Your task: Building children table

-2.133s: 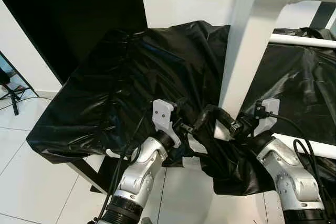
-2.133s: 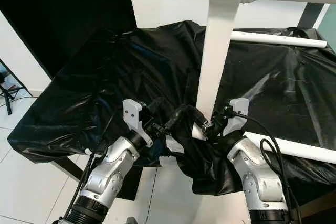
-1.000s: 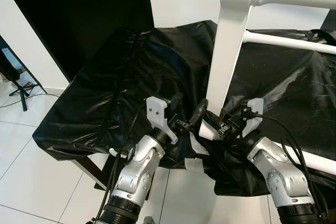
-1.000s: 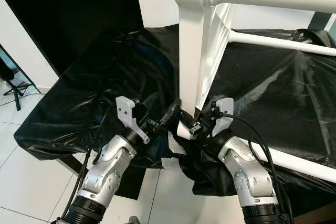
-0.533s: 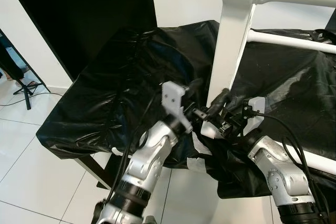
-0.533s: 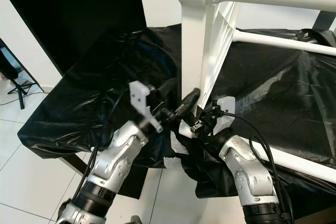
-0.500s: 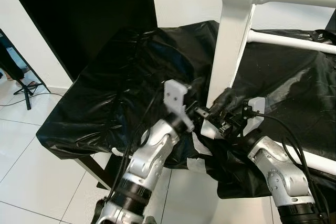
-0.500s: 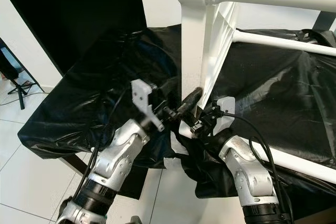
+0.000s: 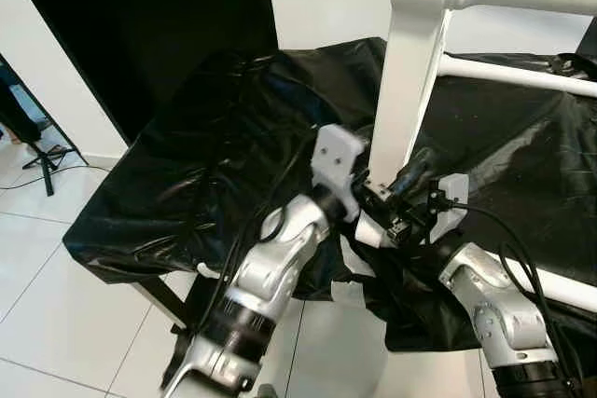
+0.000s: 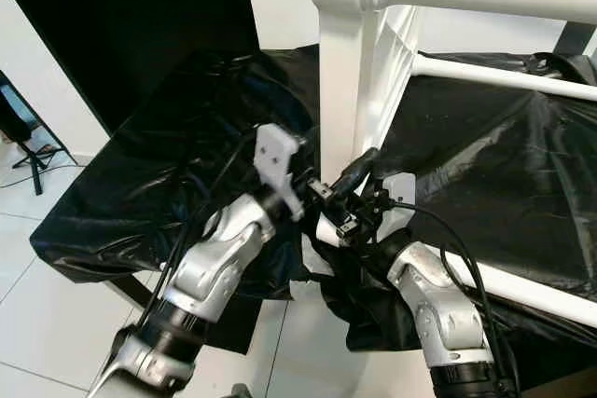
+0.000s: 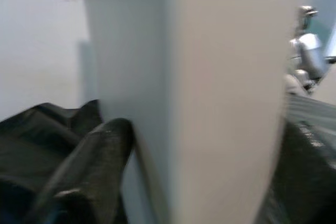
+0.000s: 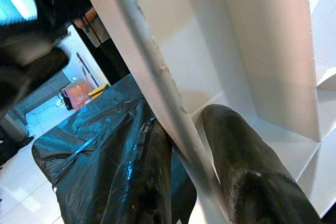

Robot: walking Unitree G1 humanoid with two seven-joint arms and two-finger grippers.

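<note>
Tabletop: white tabletop (image 10: pixel 338 109) stands on its edge on the black-covered worktop (image 10: pixel 159 165), a leg joined at its top corner.
Right fingers: right gripper (image 12: pixel 191 156) grips the panel edge at the tabletop's foot.
Left fingers: left gripper (image 10: pixel 347 179) is spread around the tabletop's edge just above, one finger (image 11: pixel 86 169) touching it.
Nearer arm: both are at the tabletop.

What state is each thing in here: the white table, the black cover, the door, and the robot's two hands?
Table: upended on the cover, its legs pointing to the right.
Cover: draped, wrinkled.
Door: shut.
Right hand: shut on the table's thin edge, a finger on each side.
Left hand: at the tabletop, one finger against it; grip unclear.
</note>
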